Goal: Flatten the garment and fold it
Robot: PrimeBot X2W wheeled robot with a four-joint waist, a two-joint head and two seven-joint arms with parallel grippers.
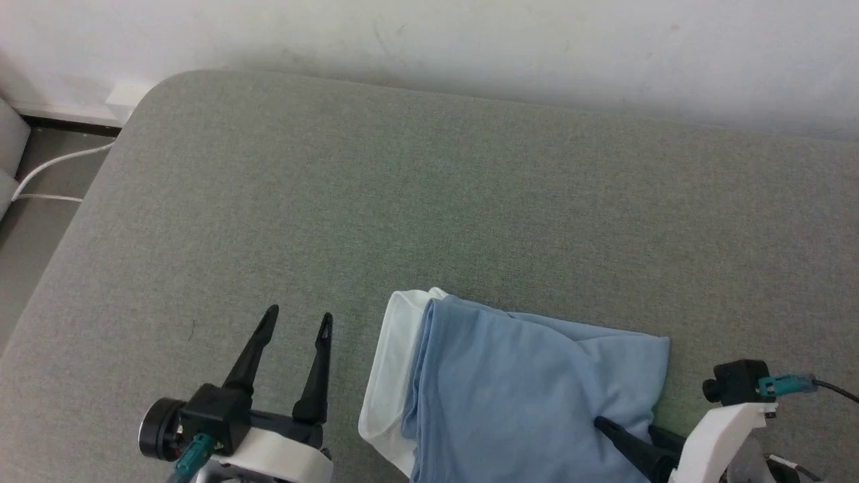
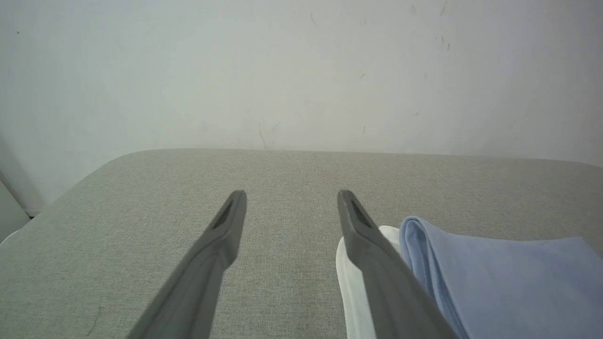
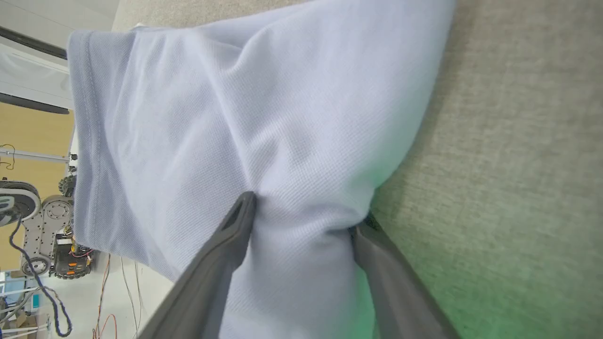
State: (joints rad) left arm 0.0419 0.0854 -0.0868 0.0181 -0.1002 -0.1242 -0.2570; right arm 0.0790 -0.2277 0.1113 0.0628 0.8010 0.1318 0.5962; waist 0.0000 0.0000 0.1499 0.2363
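I'm at the late tidying of the fold: the garment point(image 1: 523, 376) lies folded on the bench's point(image 1: 402, 188) near right, my right gripper point(image 3: 305, 212) spread astride a ridge of it, seemingly unclenched, my left gripper point(image 1: 298, 315) released beside the collar point(image 1: 389, 362), so next I pinch the garment's right edge with my right gripper alone.

One garment point(image 1: 530, 389), two grippers point(image 1: 298, 320) point(image 1: 625, 429), one grey surface point(image 1: 429, 201), perhaps two cables point(image 1: 60, 159)

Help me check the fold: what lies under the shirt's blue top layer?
A white layer pokes out from under the blue fabric along its left edge in the head view, resting on the grey cushion. Whatever lies further beneath is covered.
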